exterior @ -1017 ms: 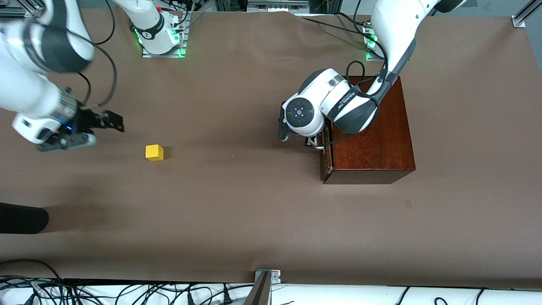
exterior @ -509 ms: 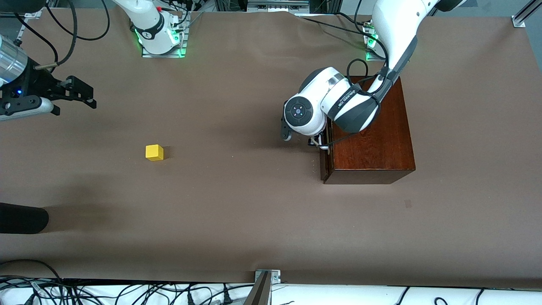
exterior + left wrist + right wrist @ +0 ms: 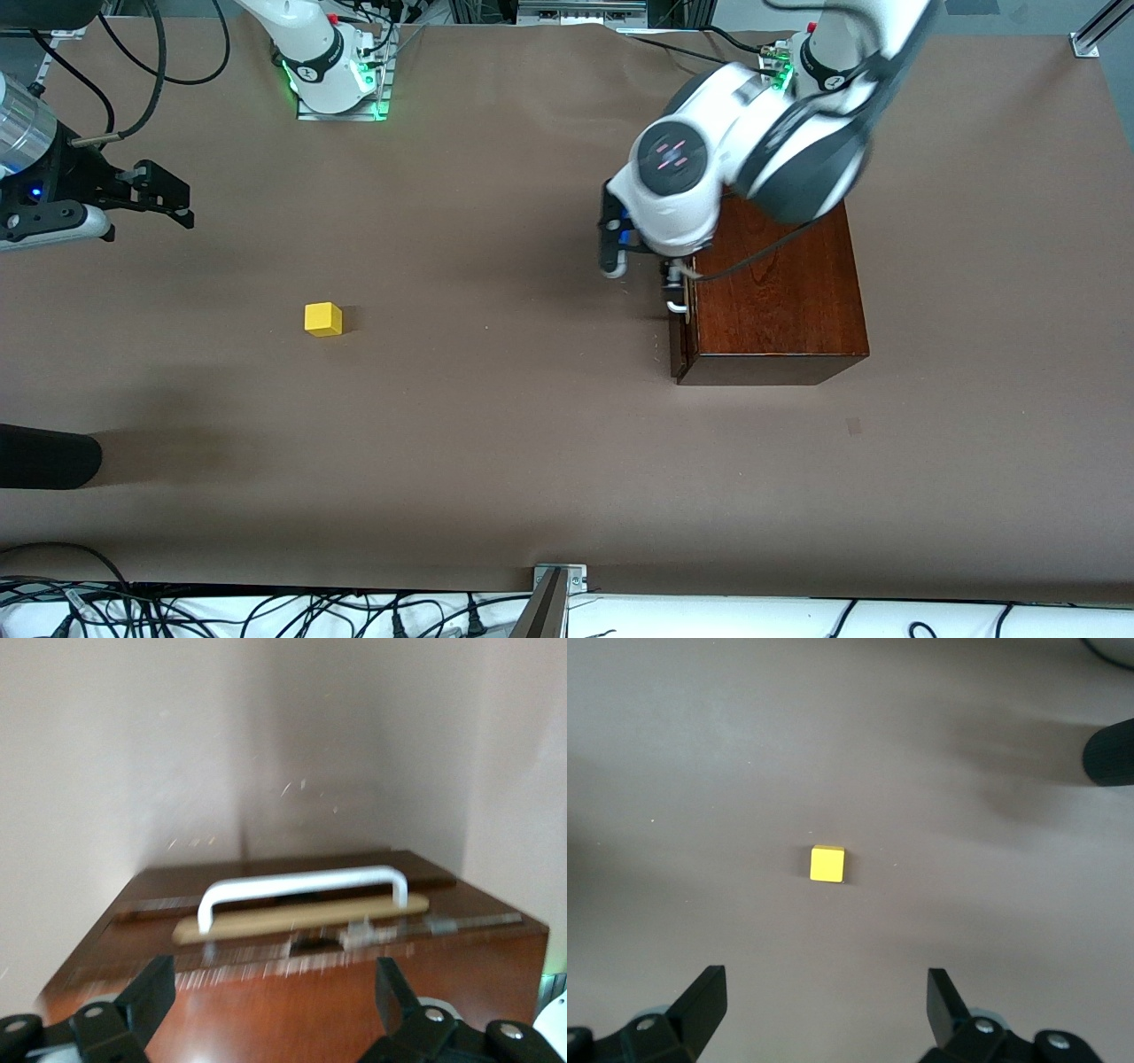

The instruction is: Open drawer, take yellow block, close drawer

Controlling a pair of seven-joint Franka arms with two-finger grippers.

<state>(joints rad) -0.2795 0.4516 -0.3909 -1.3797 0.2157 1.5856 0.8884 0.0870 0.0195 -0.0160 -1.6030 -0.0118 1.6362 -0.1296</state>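
Note:
The yellow block [image 3: 323,319] sits on the bare brown table toward the right arm's end, and also shows in the right wrist view [image 3: 827,864]. My right gripper [image 3: 182,199] is open and empty, raised over the table well away from the block; its fingers [image 3: 700,1001] frame bare table. The dark wooden box [image 3: 780,301] stands toward the left arm's end. Its drawer [image 3: 680,341] is nearly shut, with a thin pale strip [image 3: 301,917] under the white handle [image 3: 301,890]. My left gripper [image 3: 642,270] is open and empty above the box's drawer end [image 3: 275,992].
A black cylindrical object [image 3: 44,456] lies at the table's edge toward the right arm's end, nearer to the front camera than the block, and shows in the right wrist view [image 3: 1109,753]. Cables lie along the near edge [image 3: 266,611].
My right gripper has pulled away from the block toward the table's edge. My left arm has risen from the drawer handle. The block has not moved.

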